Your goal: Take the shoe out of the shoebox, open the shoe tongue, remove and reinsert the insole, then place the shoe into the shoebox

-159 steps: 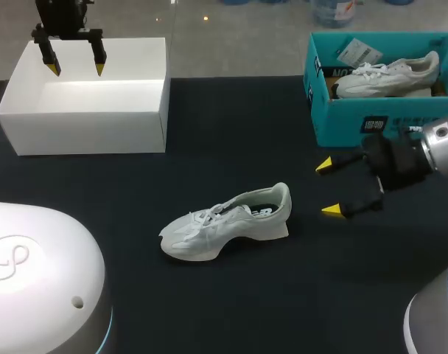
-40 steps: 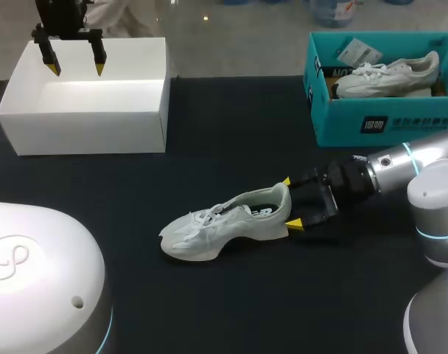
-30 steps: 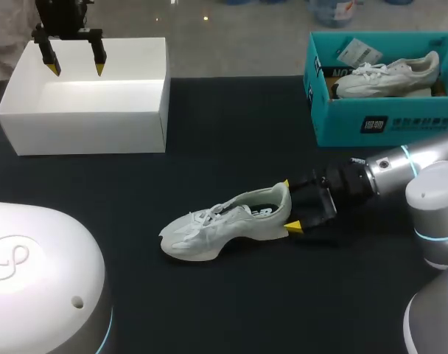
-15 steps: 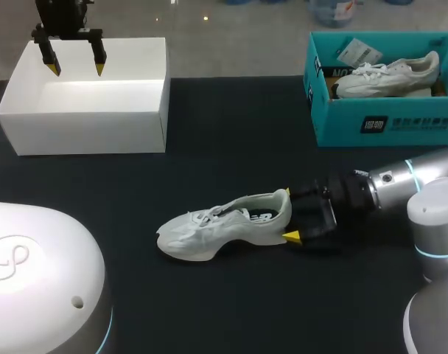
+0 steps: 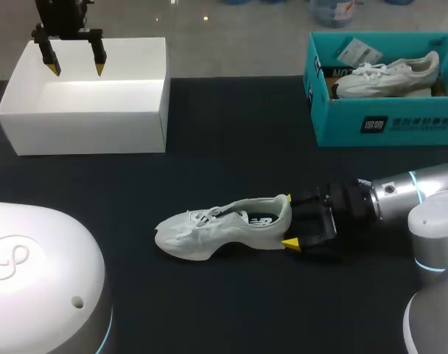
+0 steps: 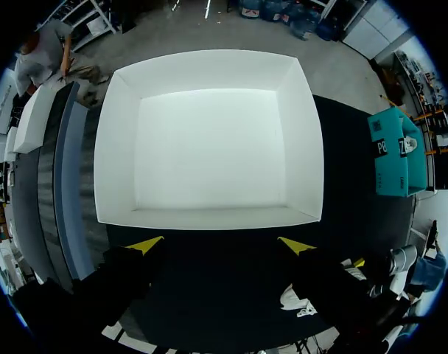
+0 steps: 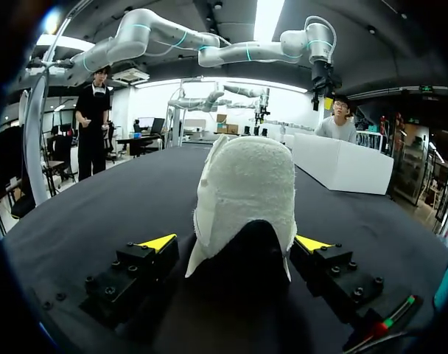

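Shoe (image 5: 224, 225) sits on its sole mid-tabletop (image 5: 231, 133). Right claw (image 5: 288, 220) is spread and straddles the heel (image 7: 242, 192), with no clear contact either side. Left claw (image 5: 77, 69) hangs spread over the white box (image 5: 84, 125). Risk: uneven closing shoves the shoe sideways, or the soft heel collar folds and slips out.

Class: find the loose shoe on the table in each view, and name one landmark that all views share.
Head view: shoe mid-table, heel between right gripper fingers.
Left wrist view: a sliver beside the left gripper, mostly hidden.
Right wrist view: heel between the open fingers.
Shared landmark: white box.
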You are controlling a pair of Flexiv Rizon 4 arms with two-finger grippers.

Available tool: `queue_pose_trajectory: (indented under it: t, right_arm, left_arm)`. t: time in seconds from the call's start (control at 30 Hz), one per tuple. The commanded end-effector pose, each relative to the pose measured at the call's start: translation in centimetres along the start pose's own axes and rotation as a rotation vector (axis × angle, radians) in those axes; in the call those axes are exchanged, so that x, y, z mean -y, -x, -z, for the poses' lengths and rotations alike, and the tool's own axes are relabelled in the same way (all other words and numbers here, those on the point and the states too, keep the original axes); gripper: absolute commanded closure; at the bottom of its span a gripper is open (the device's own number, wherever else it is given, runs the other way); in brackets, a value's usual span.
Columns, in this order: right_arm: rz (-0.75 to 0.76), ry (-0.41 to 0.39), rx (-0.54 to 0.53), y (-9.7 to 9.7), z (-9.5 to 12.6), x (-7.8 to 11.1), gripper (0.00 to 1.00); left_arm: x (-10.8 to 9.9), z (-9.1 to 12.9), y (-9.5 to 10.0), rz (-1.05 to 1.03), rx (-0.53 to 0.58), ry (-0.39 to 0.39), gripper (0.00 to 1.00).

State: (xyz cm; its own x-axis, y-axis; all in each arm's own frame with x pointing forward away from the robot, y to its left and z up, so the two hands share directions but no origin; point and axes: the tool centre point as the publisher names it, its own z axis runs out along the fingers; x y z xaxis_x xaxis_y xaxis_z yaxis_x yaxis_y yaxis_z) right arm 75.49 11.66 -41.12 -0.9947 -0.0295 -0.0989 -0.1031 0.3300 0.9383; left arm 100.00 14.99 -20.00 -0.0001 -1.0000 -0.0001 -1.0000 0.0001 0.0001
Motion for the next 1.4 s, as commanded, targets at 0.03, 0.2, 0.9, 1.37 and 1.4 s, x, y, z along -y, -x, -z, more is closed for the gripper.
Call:
queue_pose_trajectory:
  t: [0.03, 0.2, 0.9, 1.37, 1.4]
  right_arm:
    - [0.0, -0.001, 0.003, -0.1, -0.5, 0.1, 0.0]
    - [-0.004, 0.001, -0.003, 0.0, -0.8, 0.2, 0.0]
    - [-0.029, 0.006, -0.014, -0.2, -1.6, 0.9, 0.36]
    - [-0.037, 0.01, 0.003, -0.6, -2.1, 1.1, 1.0]
    - [-0.038, 0.01, 0.003, -0.7, -2.1, 1.1, 1.0]
  left_arm:
    - [0.0, 0.0, 0.0, 0.0, 0.0, 0.0, 0.0]
    - [0.0, 0.0, 0.0, 0.0, 0.0, 0.0, 0.0]
    - [0.0, 0.0, 0.0, 0.0, 0.0, 0.0, 0.0]
    - [0.0, 0.0, 0.0, 0.0, 0.0, 0.0, 0.0]
    - [0.0, 0.0, 0.0, 0.0, 0.0, 0.0, 0.0]
